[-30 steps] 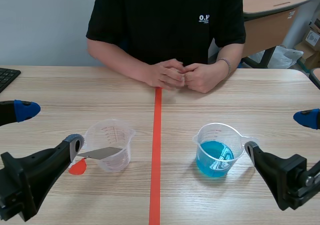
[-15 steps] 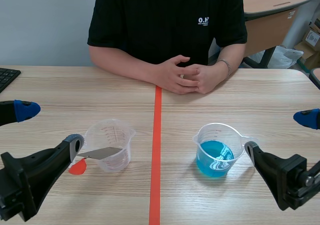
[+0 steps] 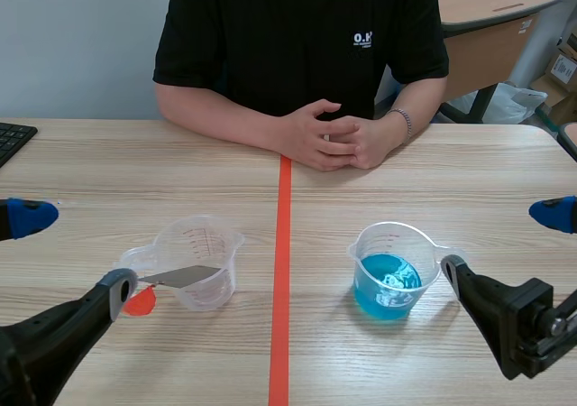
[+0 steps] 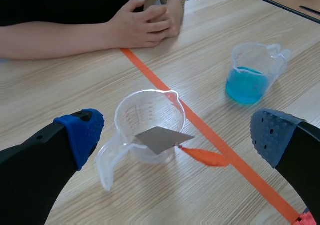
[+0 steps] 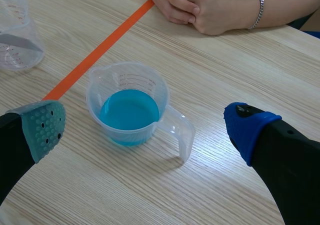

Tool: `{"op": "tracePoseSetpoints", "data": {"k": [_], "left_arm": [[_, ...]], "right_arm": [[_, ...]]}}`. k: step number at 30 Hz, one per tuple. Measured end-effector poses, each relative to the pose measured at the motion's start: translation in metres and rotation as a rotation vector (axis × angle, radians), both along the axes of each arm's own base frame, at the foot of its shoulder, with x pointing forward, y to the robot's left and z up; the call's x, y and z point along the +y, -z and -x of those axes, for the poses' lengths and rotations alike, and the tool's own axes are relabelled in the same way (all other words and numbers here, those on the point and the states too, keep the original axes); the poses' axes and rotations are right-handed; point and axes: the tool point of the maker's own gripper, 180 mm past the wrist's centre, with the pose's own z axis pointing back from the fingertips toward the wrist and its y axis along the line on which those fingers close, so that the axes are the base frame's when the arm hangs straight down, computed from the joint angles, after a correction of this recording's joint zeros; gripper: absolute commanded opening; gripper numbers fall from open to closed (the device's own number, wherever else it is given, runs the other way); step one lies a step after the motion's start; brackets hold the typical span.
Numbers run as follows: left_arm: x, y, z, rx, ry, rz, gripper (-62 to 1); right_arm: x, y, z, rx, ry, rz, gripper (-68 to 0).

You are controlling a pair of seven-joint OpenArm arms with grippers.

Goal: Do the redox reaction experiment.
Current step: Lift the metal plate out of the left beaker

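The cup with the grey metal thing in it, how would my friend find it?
Look at the wooden table and find the orange tape line down its middle. On the robot's left of that line stands a clear measuring cup. Unlike the other cup across the line, it holds no blue liquid, and a grey metal piece with an orange end leans out of it.

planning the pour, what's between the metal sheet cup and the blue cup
Only the orange tape line on the bare table, shown in the scene view.
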Motion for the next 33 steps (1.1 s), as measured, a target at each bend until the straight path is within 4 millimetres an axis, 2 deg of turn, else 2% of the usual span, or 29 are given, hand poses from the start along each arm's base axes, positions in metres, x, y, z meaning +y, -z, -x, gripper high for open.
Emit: {"op": "tracePoseSetpoints", "data": {"k": [7, 11, 16, 23, 26, 33], "left_arm": [[0.024, 0.02, 0.03, 0.098, 0.004, -0.101, 1.4], [0.048, 0.04, 0.045, 0.154, -0.043, -0.139, 1.4], [0.081, 0.077, 0.081, 0.296, -0.096, -0.206, 1.4], [0.119, 0.115, 0.131, 0.46, -0.21, -0.244, 1.4], [0.124, 0.125, 0.147, 0.504, -0.243, -0.245, 1.4], [0.116, 0.137, 0.171, 0.574, -0.268, -0.203, 1.4]], "right_arm": [[0.0, 0.0, 0.0, 0.0, 0.0, 0.0, 0.4], [0.0, 0.0, 0.0, 0.0, 0.0, 0.0, 0.4], [0.0, 0.0, 0.0, 0.0, 0.0, 0.0, 0.4], [0.001, 0.0, -0.001, -0.006, -0.014, 0.017, 0.4], [0.003, -0.004, -0.006, -0.032, -0.042, 0.049, 0.4], [0.017, -0.022, -0.024, -0.132, -0.141, 0.108, 0.4]]}}
